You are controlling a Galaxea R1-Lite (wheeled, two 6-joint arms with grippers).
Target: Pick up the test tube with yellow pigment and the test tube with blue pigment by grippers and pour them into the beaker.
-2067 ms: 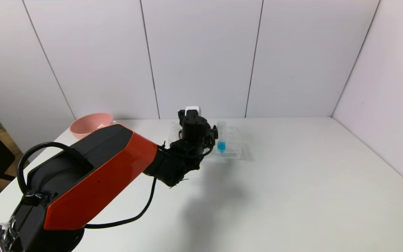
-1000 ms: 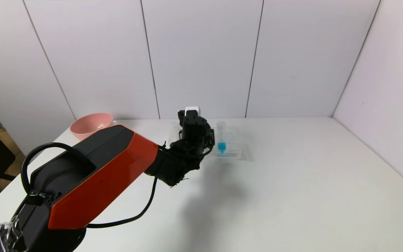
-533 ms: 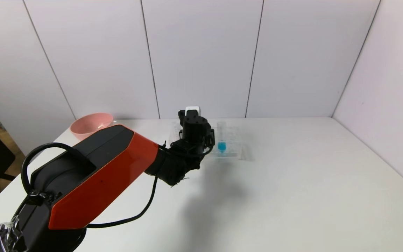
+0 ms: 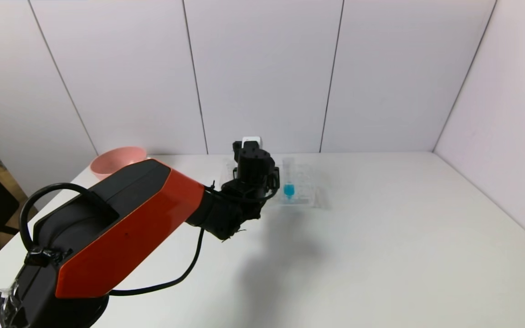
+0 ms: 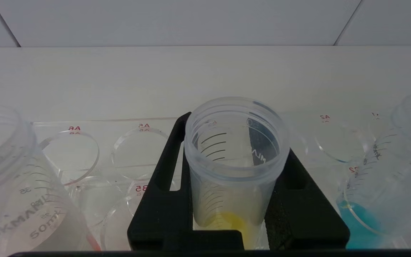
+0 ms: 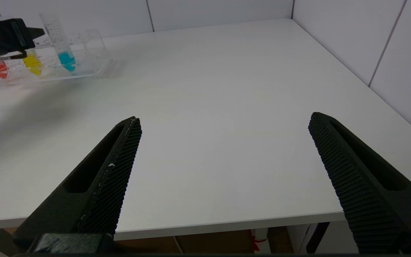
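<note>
One tube grabbed: left gripper point(image 5: 237, 200) is clenched on the yellow test tube point(image 5: 236, 160) in the rack point(image 5: 95, 142). Lift straight up, slowly; right gripper point(image 6: 223, 160) hangs released.

We see a white table point(image 4: 381, 237) meeting pale wall panels at its far and right edges. On it, a clear tube rack point(image 4: 306, 193) sits at the far centre; a pink bowl point(image 4: 116, 161) rests at the far left corner.
</note>
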